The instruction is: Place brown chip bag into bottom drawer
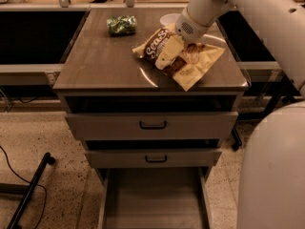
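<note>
Brown chip bag [196, 67] flat on the cabinet top [105, 63], over at 1 o'clock. Gripper [167, 57] down over the bag's middle, white arm [224, 1] behind it toward 1 o'clock. Small green packet [121, 25] at 11 o'clock, well apart from the bag. Bottom drawer [152, 199] at 6 o'clock, pulled out, grey inside showing.

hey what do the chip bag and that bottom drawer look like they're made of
The brown chip bag is likely thin plastic film with a glossy finish: it creases and catches light. The bottom drawer looks like painted sheet metal, matte grey, with a flat, even inside. The gripper is over the bag's middle, on the cabinet top.
</note>
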`<state>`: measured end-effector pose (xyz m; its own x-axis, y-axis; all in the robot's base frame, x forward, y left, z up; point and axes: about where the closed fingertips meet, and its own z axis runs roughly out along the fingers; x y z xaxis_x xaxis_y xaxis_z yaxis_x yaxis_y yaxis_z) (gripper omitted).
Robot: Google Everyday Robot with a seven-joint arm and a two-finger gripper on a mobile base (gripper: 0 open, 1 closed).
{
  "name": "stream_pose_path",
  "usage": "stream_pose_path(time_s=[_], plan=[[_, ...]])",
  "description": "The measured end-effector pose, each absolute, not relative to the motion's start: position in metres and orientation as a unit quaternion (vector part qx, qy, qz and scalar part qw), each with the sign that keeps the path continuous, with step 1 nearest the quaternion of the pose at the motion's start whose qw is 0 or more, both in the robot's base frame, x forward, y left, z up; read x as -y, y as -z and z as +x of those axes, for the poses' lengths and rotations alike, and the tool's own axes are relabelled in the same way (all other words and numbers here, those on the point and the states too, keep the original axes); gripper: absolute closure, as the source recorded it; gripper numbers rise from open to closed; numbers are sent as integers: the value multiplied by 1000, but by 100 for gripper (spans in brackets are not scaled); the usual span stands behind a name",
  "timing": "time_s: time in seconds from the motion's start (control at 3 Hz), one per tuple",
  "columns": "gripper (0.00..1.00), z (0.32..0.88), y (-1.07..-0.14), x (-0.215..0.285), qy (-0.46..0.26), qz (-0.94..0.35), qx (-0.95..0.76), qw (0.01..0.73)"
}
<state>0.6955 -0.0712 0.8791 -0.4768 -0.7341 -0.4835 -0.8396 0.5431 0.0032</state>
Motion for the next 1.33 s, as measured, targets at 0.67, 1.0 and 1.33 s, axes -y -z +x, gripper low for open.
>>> stream_pose_path(time_s=[0.67, 1.0, 1.33], plan=[[65, 681, -874, 56, -141, -472, -844, 211], [97, 650, -902, 55, -149, -496, -820, 243], [100, 620, -929, 55, -153, -518, -795, 276]])
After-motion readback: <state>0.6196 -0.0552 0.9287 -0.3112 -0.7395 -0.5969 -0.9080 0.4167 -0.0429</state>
